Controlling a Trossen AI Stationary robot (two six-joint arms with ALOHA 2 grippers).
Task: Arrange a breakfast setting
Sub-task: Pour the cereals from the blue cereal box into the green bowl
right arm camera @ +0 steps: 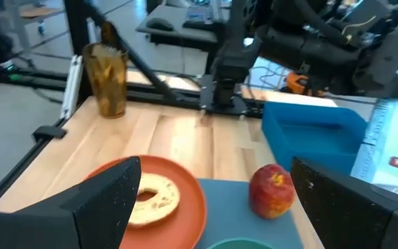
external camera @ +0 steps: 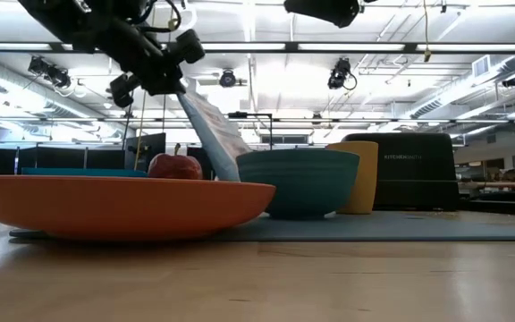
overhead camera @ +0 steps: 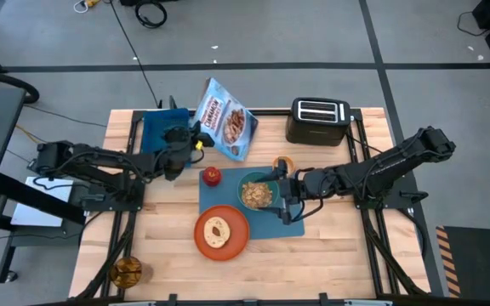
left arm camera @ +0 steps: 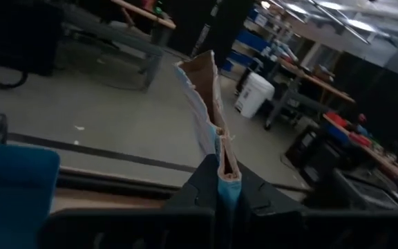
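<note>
Grey floor with dark tape lines surrounds the wooden table (overhead camera: 168, 229) we look down on. From above, our left pincer (overhead camera: 196, 140) is pressed together on the edge of the blue cereal bag (overhead camera: 225, 129), held tilted at about eleven o'clock from the table's middle, beside a deep blue bin (overhead camera: 156, 129). Our right pincer (overhead camera: 281, 200) is spread wide and holds nothing, just at three o'clock of the teal bowl (overhead camera: 259, 194), which has cereal in it and sits on the blue placemat (overhead camera: 266, 223). The red apple (overhead camera: 212, 176) lies on the mat's ten o'clock corner. The orange plate (overhead camera: 222, 232) with the round bread piece (overhead camera: 219, 230) overlaps the mat at seven o'clock. A small orange cup (overhead camera: 284, 163) stands at the bowl's one o'clock, a black toaster (overhead camera: 317, 121) beyond it, and an amber glass (overhead camera: 128, 271) near the table's seven o'clock corner.

At table height, we see the plate (external camera: 119, 204) nearest, the apple (external camera: 175, 166) behind it, the bowl (external camera: 298, 182) and the toaster (external camera: 409, 170), with the bag (external camera: 208, 130) hanging slanted from our left pincer (external camera: 170, 76).

Our left wrist shows the bag's edge (left arm camera: 213, 131) clamped between the fingers.

Our right wrist shows both fingers (right arm camera: 109, 197) apart, with plate (right arm camera: 188, 190), bread (right arm camera: 150, 197), apple (right arm camera: 271, 190), bin (right arm camera: 309, 135) and glass (right arm camera: 108, 79) ahead.
</note>
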